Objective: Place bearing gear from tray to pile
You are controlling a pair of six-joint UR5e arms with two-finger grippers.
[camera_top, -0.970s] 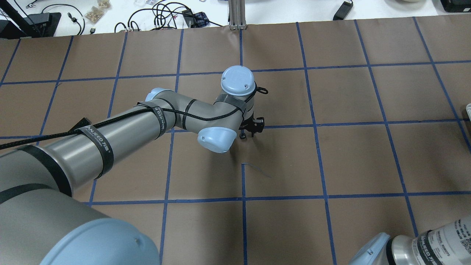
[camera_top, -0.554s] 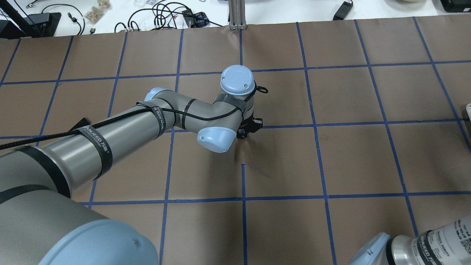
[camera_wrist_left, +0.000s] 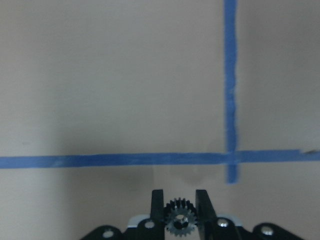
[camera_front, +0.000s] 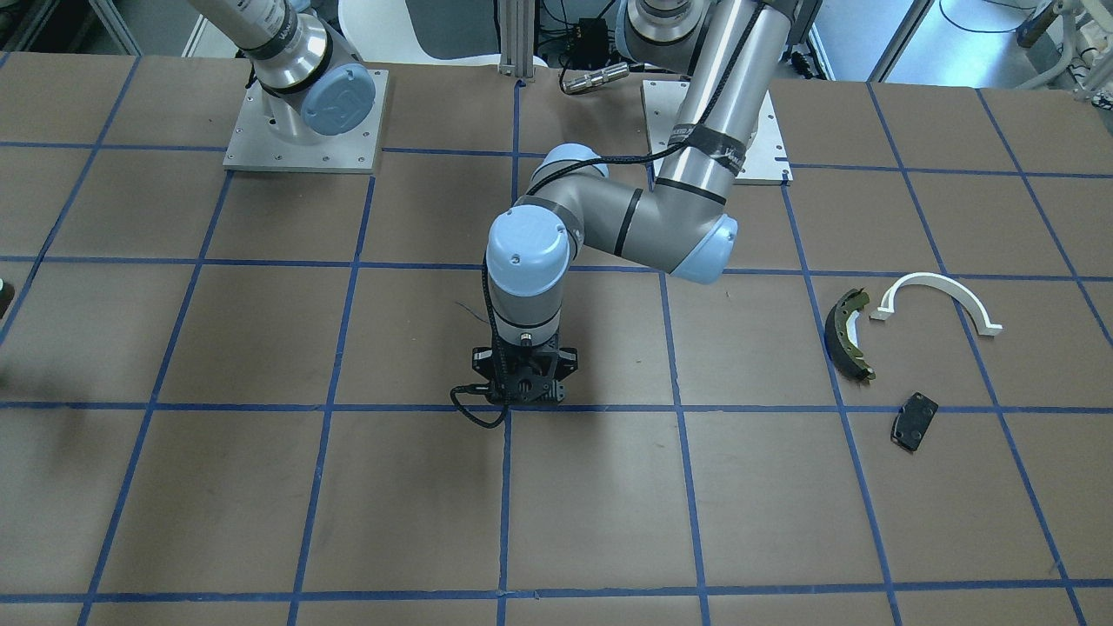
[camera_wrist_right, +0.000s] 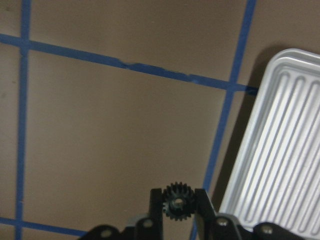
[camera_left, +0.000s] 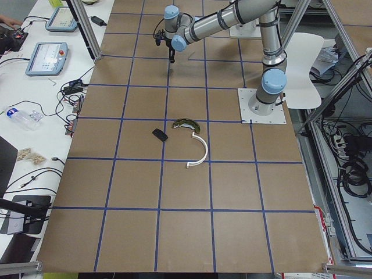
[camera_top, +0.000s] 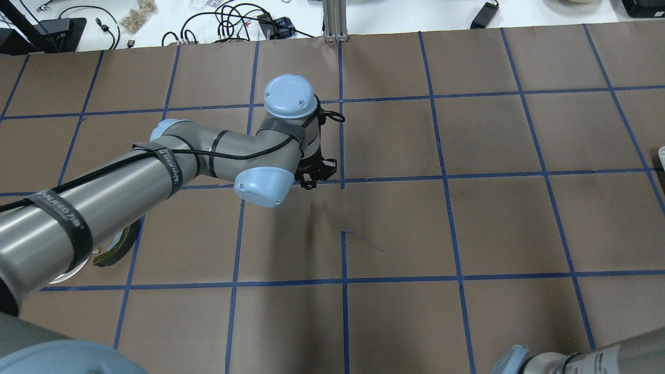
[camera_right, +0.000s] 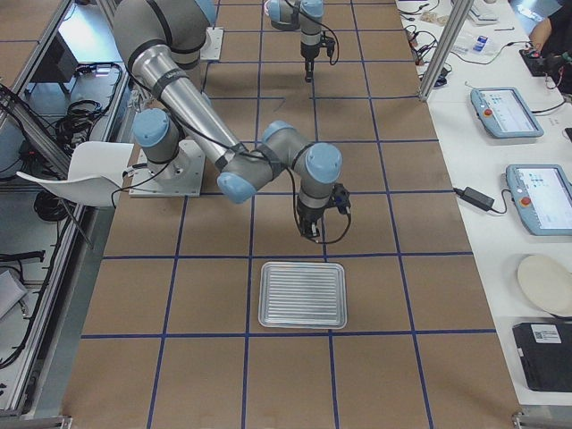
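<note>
My left gripper [camera_wrist_left: 180, 197] is shut on a small black toothed bearing gear [camera_wrist_left: 180, 222] and holds it above a blue tape crossing near mid-table [camera_top: 311, 182] [camera_front: 522, 402]. The pile lies apart from it, further to my left: an olive brake shoe [camera_front: 850, 335], a white arc piece [camera_front: 939, 296] and a flat black pad [camera_front: 915, 420]. In the overhead view my arm half hides the shoe [camera_top: 117, 249]. My right gripper [camera_wrist_right: 177, 192] is shut on a second black gear [camera_wrist_right: 177, 201], just beside the ribbed metal tray [camera_wrist_right: 280, 140], which looks empty [camera_right: 301, 295].
The table is brown paper with a blue tape grid [camera_top: 447, 176]. An aluminium post [camera_top: 335, 21] and cables [camera_top: 228, 21] stand at the far edge. My right arm [camera_right: 268, 161] reaches over the table's right end near the tray.
My left arm has swung to the left in the overhead view, carrying its gripper along the tape line toward the pile. The brake shoe has come into sight under the arm. My right arm's elbow has shifted.
</note>
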